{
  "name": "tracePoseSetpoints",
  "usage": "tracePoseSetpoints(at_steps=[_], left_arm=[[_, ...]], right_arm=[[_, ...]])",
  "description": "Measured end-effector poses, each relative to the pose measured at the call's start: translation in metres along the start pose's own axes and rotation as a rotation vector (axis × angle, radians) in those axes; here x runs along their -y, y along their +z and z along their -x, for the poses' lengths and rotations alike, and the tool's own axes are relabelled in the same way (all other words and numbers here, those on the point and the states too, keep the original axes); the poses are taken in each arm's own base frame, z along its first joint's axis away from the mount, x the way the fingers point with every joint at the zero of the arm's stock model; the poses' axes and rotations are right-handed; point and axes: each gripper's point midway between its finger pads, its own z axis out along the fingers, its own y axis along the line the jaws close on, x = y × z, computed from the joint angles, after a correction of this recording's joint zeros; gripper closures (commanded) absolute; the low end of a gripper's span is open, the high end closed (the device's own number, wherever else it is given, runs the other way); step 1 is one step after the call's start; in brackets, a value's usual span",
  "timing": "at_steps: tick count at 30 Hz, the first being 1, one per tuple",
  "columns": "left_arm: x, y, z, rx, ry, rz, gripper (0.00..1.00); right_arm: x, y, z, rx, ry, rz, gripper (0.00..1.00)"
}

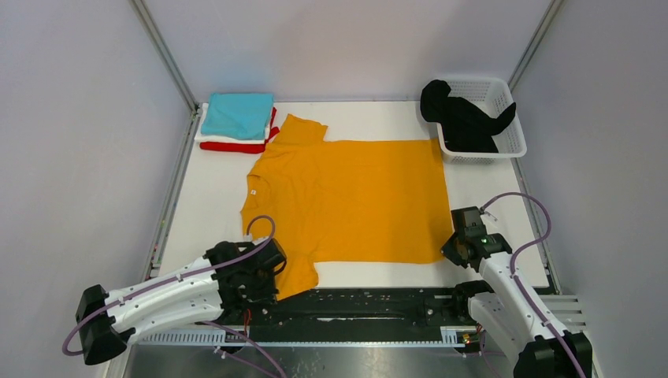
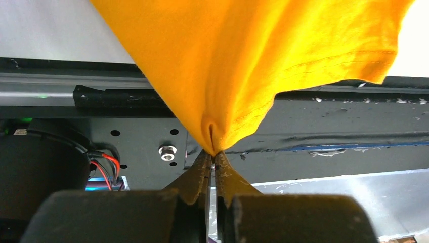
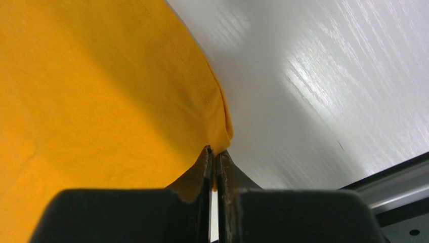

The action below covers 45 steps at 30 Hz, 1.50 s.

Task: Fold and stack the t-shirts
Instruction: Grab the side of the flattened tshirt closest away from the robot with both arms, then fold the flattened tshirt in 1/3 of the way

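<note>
A mustard-orange t-shirt [image 1: 346, 197] lies spread flat across the table, collar to the left. My left gripper [image 1: 272, 276] is shut on its near sleeve, which hangs over the black base rail; the pinched cloth shows in the left wrist view [image 2: 214, 151]. My right gripper [image 1: 450, 250] is shut on the shirt's near right hem corner [image 3: 218, 142], low over the table. A folded stack sits at the back left: teal t-shirt [image 1: 236, 114] on top, white and red t-shirt [image 1: 232, 146] under it. A black t-shirt [image 1: 461, 118] lies crumpled in the basket.
A white plastic lattice basket [image 1: 504, 150] stands at the back right corner. The black base rail [image 1: 370, 303] runs along the near edge between the arms. Metal frame posts rise at both back corners.
</note>
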Motion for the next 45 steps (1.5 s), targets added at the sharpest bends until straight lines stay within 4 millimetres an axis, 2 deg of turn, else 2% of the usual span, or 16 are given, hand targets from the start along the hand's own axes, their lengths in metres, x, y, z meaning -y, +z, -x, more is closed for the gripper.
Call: tracePoseSetpoints(at_steps=[3, 8, 12, 14, 20, 23, 28, 35, 45], left_arm=[[0.007, -0.003, 0.003, 0.008, 0.009, -0.016, 1.00], [0.048, -0.017, 0.027, 0.082, 0.073, -0.104, 1.00], [0.082, -0.037, 0.070, 0.203, 0.066, -0.179, 1.00], [0.087, -0.042, 0.088, 0.257, 0.050, -0.199, 1.00], [0.078, -0.057, 0.138, 0.423, -0.023, -0.182, 1.00], [0.075, -0.073, 0.165, 0.522, -0.065, -0.192, 1.00], [0.071, -0.093, 0.200, 0.634, -0.104, -0.189, 1.00], [0.071, -0.110, 0.240, 0.722, -0.110, -0.169, 1.00], [0.068, -0.115, 0.286, 0.782, -0.108, -0.131, 1.00]], right_arm=[[0.001, -0.002, -0.004, -0.015, -0.001, 0.003, 0.99], [0.000, -0.003, -0.004, -0.024, -0.021, 0.010, 0.98], [-0.008, -0.006, 0.002, -0.033, -0.055, 0.018, 0.98], [-0.013, -0.007, 0.006, -0.034, -0.064, 0.023, 0.98], [-0.034, -0.012, 0.028, -0.011, -0.084, 0.031, 0.98], [-0.046, -0.017, 0.045, 0.024, -0.089, 0.041, 0.98], [-0.058, -0.020, 0.065, 0.058, -0.095, 0.033, 0.98], [-0.066, -0.018, 0.085, 0.074, -0.091, 0.003, 0.97], [-0.087, -0.016, 0.110, 0.095, -0.089, 0.012, 0.97]])
